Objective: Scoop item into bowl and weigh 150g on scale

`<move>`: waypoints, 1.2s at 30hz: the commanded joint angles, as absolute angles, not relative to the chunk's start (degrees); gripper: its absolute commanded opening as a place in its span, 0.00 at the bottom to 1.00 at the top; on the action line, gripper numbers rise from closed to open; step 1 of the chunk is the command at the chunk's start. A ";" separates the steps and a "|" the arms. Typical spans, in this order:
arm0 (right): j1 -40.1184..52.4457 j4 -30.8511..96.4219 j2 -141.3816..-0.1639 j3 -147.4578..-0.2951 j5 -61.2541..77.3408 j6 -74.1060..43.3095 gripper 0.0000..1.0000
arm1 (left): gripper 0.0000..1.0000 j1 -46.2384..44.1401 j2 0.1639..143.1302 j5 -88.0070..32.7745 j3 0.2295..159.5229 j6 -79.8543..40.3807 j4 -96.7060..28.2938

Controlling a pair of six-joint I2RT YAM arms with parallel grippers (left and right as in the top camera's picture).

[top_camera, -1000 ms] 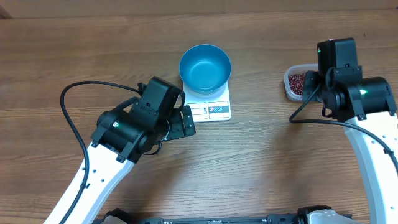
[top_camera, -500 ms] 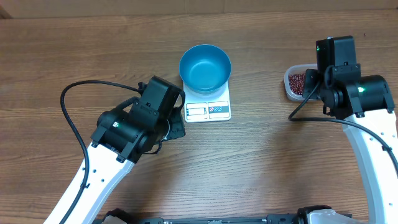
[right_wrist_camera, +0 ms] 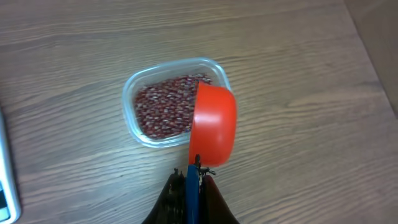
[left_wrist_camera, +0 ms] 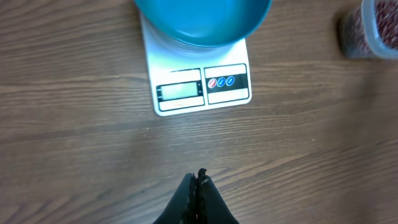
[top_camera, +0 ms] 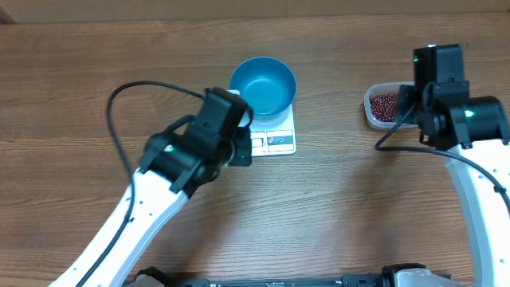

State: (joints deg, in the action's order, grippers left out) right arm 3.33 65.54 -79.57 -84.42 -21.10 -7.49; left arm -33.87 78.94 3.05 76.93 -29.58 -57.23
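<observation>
The beans (right_wrist_camera: 160, 111) lie in a clear tub (right_wrist_camera: 132, 93) at 3 o'clock from the scale (left_wrist_camera: 198, 93). The blue bowl (left_wrist_camera: 202, 22) sits on the scale's 12 o'clock end and looks empty. The right claw (right_wrist_camera: 193, 177) is clamped on the handle of an orange-red scoop (right_wrist_camera: 212, 124) that hangs on edge over the tub's 4 o'clock rim. If loaded at that tilt, it could drop beans on the surface (top_camera: 358, 199) along the way to the bowl. The left claw (left_wrist_camera: 198, 180), pinched together and empty, hovers at the scale's 8 o'clock. A nudge there could shift the scale or upset its reading. Only the right wrist view shows the scoop, which the arm hides from overhead. Only the left wrist view shows the whole display (left_wrist_camera: 180, 91), though its digits are unreadable.
</observation>
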 commanded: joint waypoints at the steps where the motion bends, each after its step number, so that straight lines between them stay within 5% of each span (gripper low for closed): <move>1: -0.84 64.66 -79.70 -86.32 -15.90 -7.51 0.04 | 0.04 -36.16 82.98 4.08 77.89 -26.94 -55.96; 7: -5.54 64.53 -79.70 -86.32 -4.58 -3.81 0.04 | 0.04 -38.68 90.02 5.80 77.89 -27.03 -51.07; 17: -5.54 64.25 -79.70 -86.32 -4.34 -3.77 0.04 | 0.04 -39.86 97.91 8.12 77.89 -27.03 -43.88; 29: -5.54 63.75 -79.70 -86.32 -4.36 -3.77 0.04 | 0.05 -44.69 107.48 24.77 77.89 -33.67 -38.61; 36: -5.54 63.70 -79.70 -86.32 -4.34 -3.75 0.04 | 0.05 -44.71 110.45 21.15 77.89 -34.26 -38.63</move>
